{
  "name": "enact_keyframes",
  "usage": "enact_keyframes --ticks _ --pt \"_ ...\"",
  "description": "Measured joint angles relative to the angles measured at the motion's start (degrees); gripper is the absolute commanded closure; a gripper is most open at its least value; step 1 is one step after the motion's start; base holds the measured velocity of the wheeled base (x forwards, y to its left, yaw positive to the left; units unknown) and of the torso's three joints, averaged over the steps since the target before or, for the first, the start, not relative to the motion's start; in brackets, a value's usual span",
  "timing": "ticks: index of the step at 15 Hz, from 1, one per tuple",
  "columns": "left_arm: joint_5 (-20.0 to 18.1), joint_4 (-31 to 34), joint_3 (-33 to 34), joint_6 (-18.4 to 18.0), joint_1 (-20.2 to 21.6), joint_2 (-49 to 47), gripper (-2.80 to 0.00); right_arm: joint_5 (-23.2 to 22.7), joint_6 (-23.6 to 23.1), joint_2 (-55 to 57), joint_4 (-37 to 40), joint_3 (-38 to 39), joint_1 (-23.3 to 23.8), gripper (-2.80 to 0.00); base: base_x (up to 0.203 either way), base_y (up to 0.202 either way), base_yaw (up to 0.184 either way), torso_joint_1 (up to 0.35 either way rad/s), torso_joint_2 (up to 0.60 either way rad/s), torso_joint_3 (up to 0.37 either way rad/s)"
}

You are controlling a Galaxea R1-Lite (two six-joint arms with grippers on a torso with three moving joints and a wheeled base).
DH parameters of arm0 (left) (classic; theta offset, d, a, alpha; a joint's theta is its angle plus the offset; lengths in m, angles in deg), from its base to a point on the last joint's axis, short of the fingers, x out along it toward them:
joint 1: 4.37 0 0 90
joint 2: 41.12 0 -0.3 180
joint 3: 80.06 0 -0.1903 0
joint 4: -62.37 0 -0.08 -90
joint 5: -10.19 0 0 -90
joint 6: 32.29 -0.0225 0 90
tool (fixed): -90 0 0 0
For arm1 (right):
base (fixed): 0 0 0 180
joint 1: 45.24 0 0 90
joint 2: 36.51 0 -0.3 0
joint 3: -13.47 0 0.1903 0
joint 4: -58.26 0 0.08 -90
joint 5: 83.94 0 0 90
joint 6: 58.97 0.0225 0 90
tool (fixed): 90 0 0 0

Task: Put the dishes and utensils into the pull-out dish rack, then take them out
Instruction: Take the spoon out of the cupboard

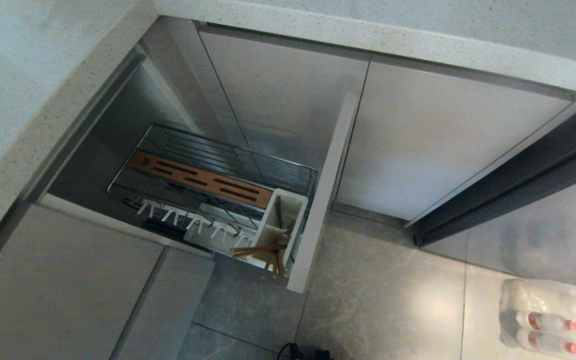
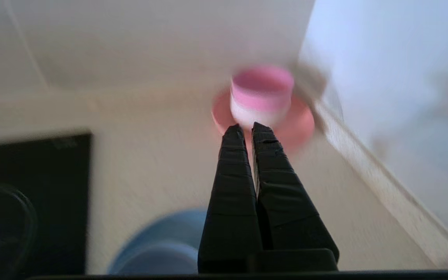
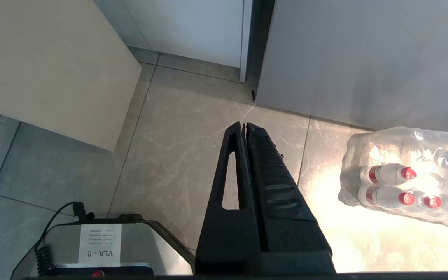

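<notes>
Left gripper, jaws closed and empty, over the table; blue plate lower centre: rigid, slick, probably breakable — pinch its rim

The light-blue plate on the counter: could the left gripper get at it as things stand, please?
Probably yes: the left gripper, shut and empty, hangs over the counter with the light-blue plate just beneath, nothing between; its fingers must open first.

Kitchen: countertop, pull-out dish rack

Pink-and-white bowl on pink plate, shrink-wrapped bottle pack on tiled floor
</notes>
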Motion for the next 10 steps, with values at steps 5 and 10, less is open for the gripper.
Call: enact_keyframes --ticks 5,10 --pt "-7.85 4.33 -5.69 2.70 1.98 -4.83 0.00 -0.02 0.00 0.00 0.00 0.00 0.00 0.00 0.000 0.000 0.000 0.000 0.00 0.000" --pt "-11.69 4.44 -8.67 4.04 3.25 -8.89 0.00 -0.01 0.00 0.00 0.00 0.00 0.00 0.00 0.000 0.000 0.000 0.000 0.00 0.000"
